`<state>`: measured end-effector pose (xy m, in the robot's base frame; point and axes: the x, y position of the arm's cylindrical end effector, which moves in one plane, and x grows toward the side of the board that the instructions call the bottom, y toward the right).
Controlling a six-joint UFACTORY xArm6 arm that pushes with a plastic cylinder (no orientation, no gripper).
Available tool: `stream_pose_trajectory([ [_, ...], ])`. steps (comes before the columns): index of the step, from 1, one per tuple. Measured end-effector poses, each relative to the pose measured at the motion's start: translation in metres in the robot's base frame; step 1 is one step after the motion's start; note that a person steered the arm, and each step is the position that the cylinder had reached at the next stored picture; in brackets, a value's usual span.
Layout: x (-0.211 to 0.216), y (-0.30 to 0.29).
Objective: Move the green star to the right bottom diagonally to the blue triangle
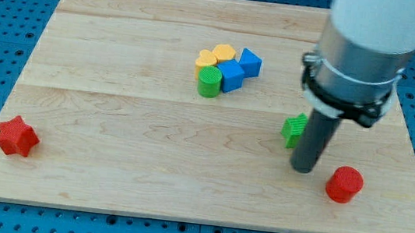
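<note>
Pincer state: none shows, only the rod's tip (303, 170). It rests on the counter (123, 170), touching the green star (294, 130), near the red cylinder (343, 184).

At right of centre, the dark rod is covering part of your green star block (294, 129); the frame's top is cropping the arm's white housing (383, 19).

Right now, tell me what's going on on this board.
My arm is pushing blocks with a dark rod. My tip rests on the board just right of the green star, which is partly hidden behind the rod, and left of a red cylinder. Near the view's top centre sits a cluster: two yellow blocks, a green cylinder and two blue blocks. A red star lies at the view's far left.
</note>
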<state>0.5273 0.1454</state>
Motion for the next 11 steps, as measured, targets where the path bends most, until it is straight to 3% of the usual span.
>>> stream_pose_trajectory([
  [1,-0.024,0.029],
  [2,-0.046,0.016],
  [4,-0.010,-0.023],
  [5,-0.040,-0.046],
  [6,-0.062,-0.030],
  [9,-0.068,0.015],
  [10,-0.086,0.057],
  [11,-0.110,0.013],
])
